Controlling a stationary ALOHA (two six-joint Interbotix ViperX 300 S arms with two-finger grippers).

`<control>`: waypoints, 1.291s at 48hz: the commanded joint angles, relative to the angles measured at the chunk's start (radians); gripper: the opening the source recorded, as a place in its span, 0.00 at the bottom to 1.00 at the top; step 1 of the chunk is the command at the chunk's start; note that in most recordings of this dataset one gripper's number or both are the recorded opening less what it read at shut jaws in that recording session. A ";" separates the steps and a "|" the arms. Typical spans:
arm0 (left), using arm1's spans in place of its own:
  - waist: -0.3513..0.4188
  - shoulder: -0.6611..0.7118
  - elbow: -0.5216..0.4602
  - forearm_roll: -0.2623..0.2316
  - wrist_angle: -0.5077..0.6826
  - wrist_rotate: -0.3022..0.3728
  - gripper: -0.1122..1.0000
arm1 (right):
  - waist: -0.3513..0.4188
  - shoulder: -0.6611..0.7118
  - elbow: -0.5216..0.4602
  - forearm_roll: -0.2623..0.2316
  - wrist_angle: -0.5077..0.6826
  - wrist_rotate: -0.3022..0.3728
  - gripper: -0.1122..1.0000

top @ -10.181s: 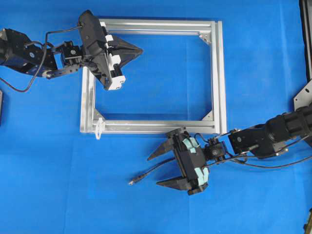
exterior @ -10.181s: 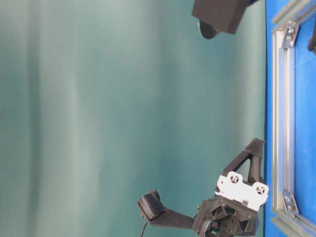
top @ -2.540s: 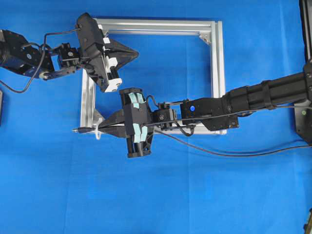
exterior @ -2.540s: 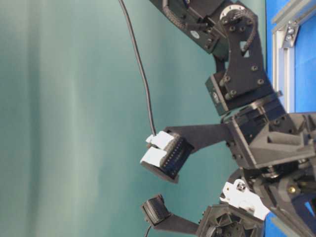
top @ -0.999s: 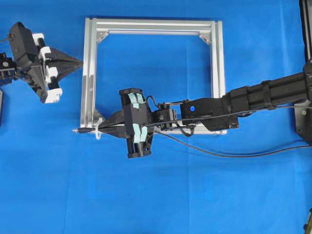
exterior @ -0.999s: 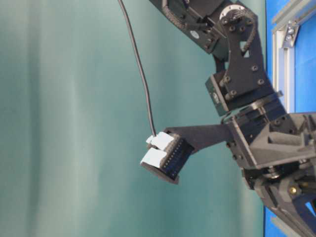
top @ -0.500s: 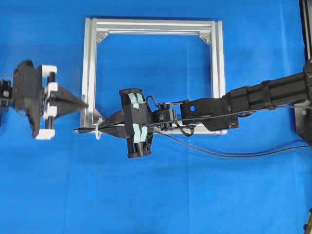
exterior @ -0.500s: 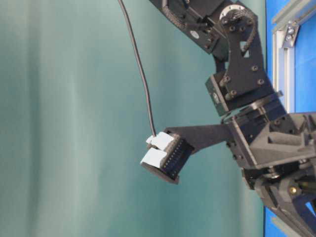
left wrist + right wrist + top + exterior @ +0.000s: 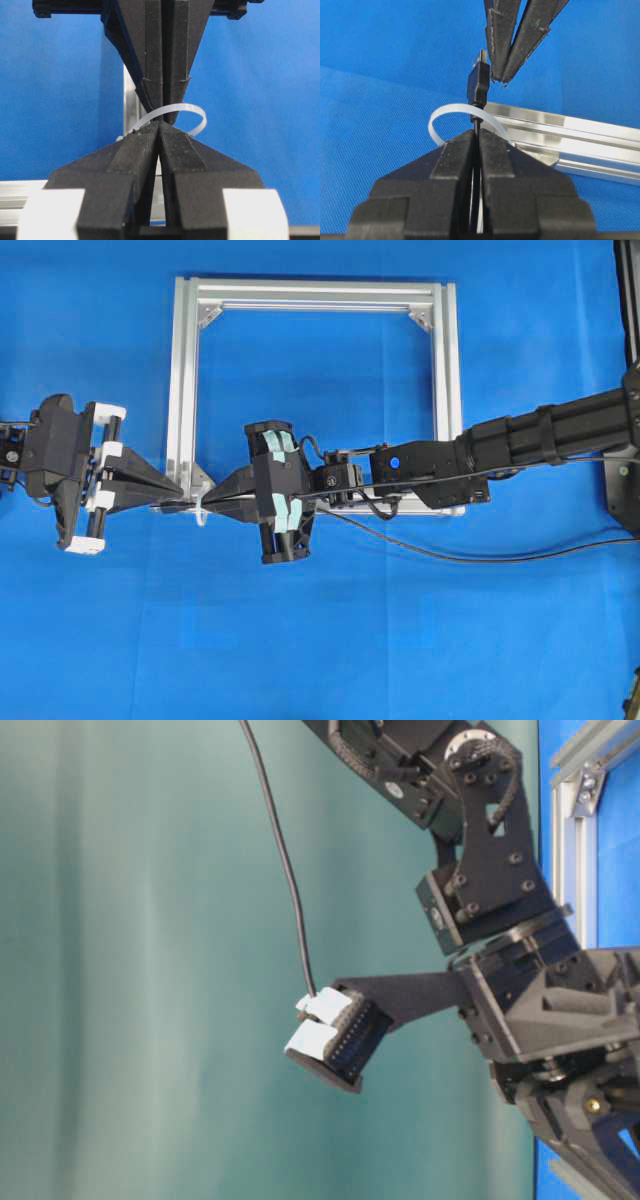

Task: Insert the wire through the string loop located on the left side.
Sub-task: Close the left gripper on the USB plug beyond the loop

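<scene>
My right gripper point(image 9: 476, 132) is shut on the thin black wire. The wire's slim plug point(image 9: 477, 85) sticks out past the fingertips and through the white string loop point(image 9: 439, 120), which arches at the frame's lower-left corner. My left gripper point(image 9: 499, 79) is shut with nothing in it, and its tips sit just right of the plug's metal end. In the left wrist view the left gripper point(image 9: 160, 126) points at the string loop point(image 9: 196, 111), with the right gripper's fingers point(image 9: 150, 60) opposite, and the plug is hidden. From overhead, left gripper point(image 9: 181, 491) and right gripper point(image 9: 214, 503) meet at the string loop point(image 9: 203, 510).
The square aluminium frame point(image 9: 448, 390) lies flat on the blue cloth, and its lower rail point(image 9: 580, 132) runs behind the loop. The right arm point(image 9: 520, 445) reaches across the frame's lower edge. A black cable point(image 9: 440, 557) trails right from the right gripper.
My left gripper has swung down and to the left, from over the frame's upper-left corner to the lower-left corner, tip to tip with the right gripper. The right arm and wire have moved up and to the left, and the right gripper has shut on the wire.
</scene>
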 commanded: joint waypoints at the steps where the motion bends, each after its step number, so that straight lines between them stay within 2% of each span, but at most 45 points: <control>1: -0.011 -0.006 -0.012 0.011 -0.011 0.003 0.10 | 0.002 -0.021 -0.014 0.003 -0.003 0.002 0.10; 11: -0.011 -0.011 -0.006 0.011 -0.006 -0.003 0.12 | 0.002 -0.023 -0.014 0.003 -0.003 0.002 0.10; 15: -0.012 -0.011 -0.006 0.012 -0.005 -0.003 0.27 | 0.002 -0.023 -0.014 0.003 -0.003 0.002 0.10; 24: -0.018 -0.011 -0.008 0.011 0.003 -0.002 0.76 | 0.002 -0.023 -0.014 0.003 -0.003 0.003 0.10; 28: -0.020 -0.011 -0.008 0.011 0.005 -0.003 0.91 | 0.002 -0.023 -0.014 0.003 -0.003 0.003 0.10; 39: -0.023 0.009 -0.012 0.011 0.015 -0.003 0.90 | 0.002 -0.023 -0.014 0.003 -0.003 0.003 0.10; 52: -0.025 0.152 -0.041 0.009 -0.002 -0.005 0.89 | 0.002 -0.021 -0.014 0.003 -0.003 0.002 0.10; 62: -0.026 0.153 -0.046 0.009 -0.005 -0.002 0.89 | 0.002 -0.023 -0.012 0.003 -0.003 0.003 0.10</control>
